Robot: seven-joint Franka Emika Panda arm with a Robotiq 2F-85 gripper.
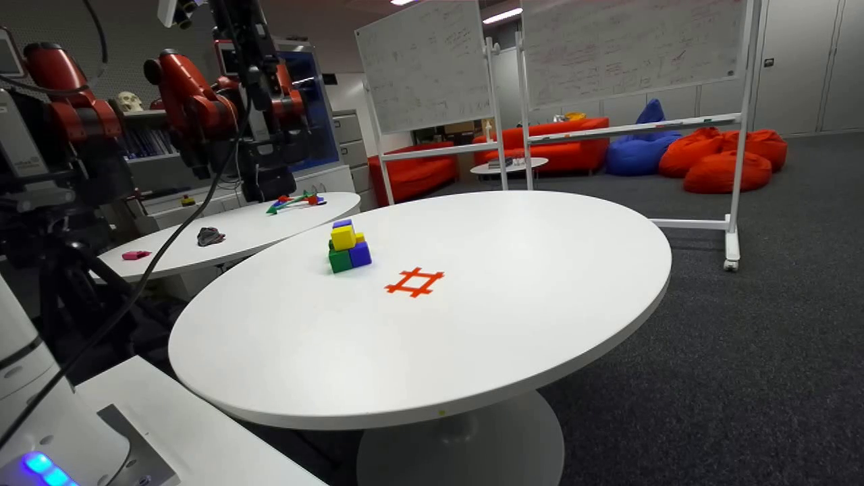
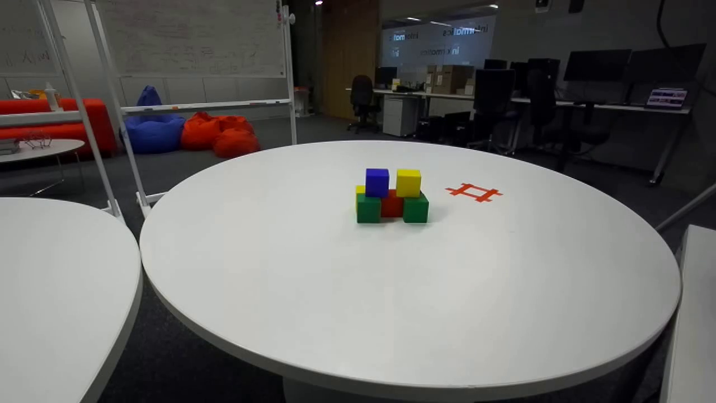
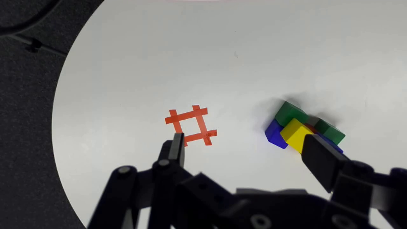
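- One yellow cube [image 2: 408,183] and one blue cube [image 2: 377,182] form the upper layer of a block stack [image 2: 391,197] on the round white table [image 2: 447,313].
- Below them, two green cubes [image 2: 415,210] flank a red cube [image 2: 392,207]; a second yellow cube [image 2: 359,192] shows behind one green cube, and a second blue cube [image 1: 361,254] beside the other in an exterior view.
- The gripper [image 3: 244,138] hangs above the table, well apart from the cubes, its jaws released and spread wide.
- One finger [image 3: 324,159] comes in front of the stack in the wrist view and hides part of it; the opposite finger [image 3: 177,151] covers a corner of the red tape square [image 3: 186,116], four crossing strips near the cubes.
- Just beside the round table stands a white side table [image 1: 256,223] with a pink object [image 1: 136,255], a dark crumpled item [image 1: 210,236] and a jumble of red, green and blue pieces [image 1: 297,202].
- A black cable [image 1: 177,233] hangs across an exterior view, in front of that side table and the red-and-black robot arms [image 1: 192,88].
- Farther back are two stand-mounted whiteboards [image 1: 634,50], a red sofa [image 1: 574,155], a blue beanbag [image 1: 634,155] and orange-red beanbags [image 1: 715,175].
- Behind the table in an exterior view: office chairs [image 2: 493,92], desks [image 2: 626,107] with monitors [image 2: 597,65] and cardboard boxes [image 2: 452,79].
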